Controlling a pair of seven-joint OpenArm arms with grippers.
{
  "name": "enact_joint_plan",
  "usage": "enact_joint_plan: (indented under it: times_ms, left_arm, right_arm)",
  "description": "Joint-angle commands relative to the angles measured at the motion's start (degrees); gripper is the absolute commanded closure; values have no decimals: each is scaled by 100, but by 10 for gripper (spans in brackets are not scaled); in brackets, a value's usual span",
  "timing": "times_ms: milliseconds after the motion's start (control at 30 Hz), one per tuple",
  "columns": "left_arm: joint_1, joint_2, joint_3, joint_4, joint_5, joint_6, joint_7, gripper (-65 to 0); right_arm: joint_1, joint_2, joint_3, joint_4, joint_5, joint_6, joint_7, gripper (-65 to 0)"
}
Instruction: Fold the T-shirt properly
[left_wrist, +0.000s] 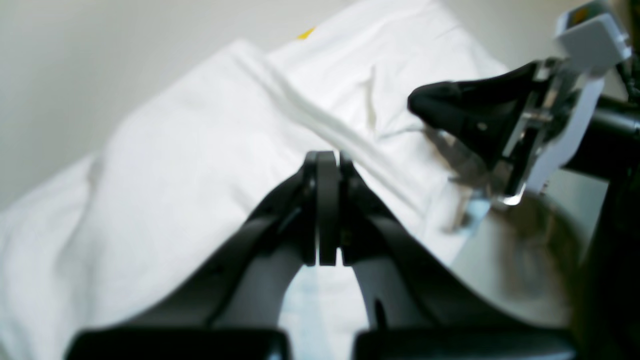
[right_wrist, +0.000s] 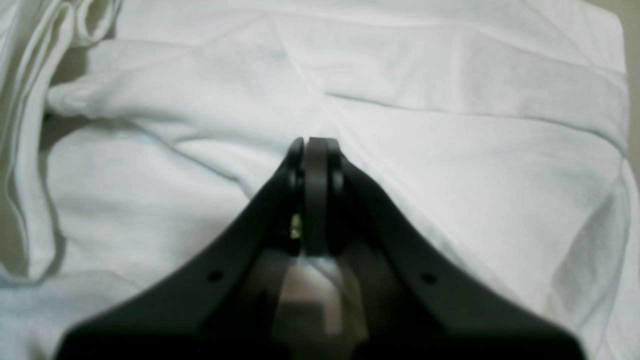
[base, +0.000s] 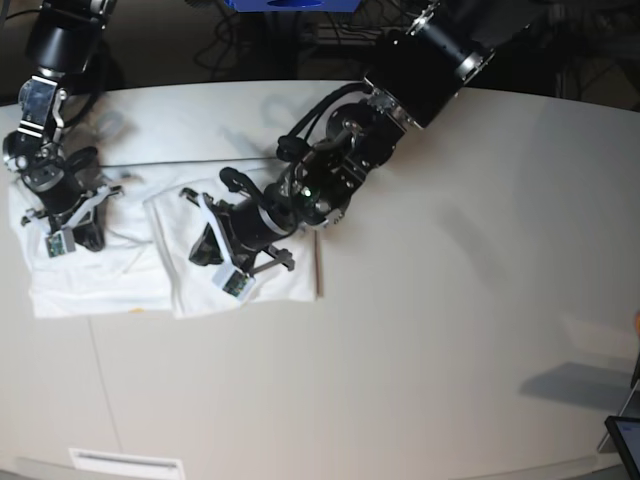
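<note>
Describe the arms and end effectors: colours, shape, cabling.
Both arms are black. The left end effector and right end effector have matte black fingers curving in to narrow tips. Base view shows looped black cables beside the left arm, and a small white module with a green board at each wrist.

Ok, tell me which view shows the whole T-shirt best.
The base view: only there does the T-shirt show edge to edge on the table. Both wrist views give blurred close-ups of white folds behind shut jaws; the left wrist view also catches a yellow speck of print.
</note>
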Motion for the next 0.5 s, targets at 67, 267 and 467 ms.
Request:
enact_joint_plan:
  times_ms: [67, 267, 467]
  left_arm:
    - [281, 111, -33, 202, 1331, 133, -186, 0]
    - [440, 199, -174, 53, 2140, 142, -186, 0]
    - [404, 163, -490, 61, 2175, 142, -194, 0]
  right_arm:
    - [-7, 57, -5, 9, -202, -4, -338, 0]
    - [-7, 48, -5, 9, -202, -4, -338, 0]
    - [-15, 66, -14, 9, -202, -4, -338, 0]
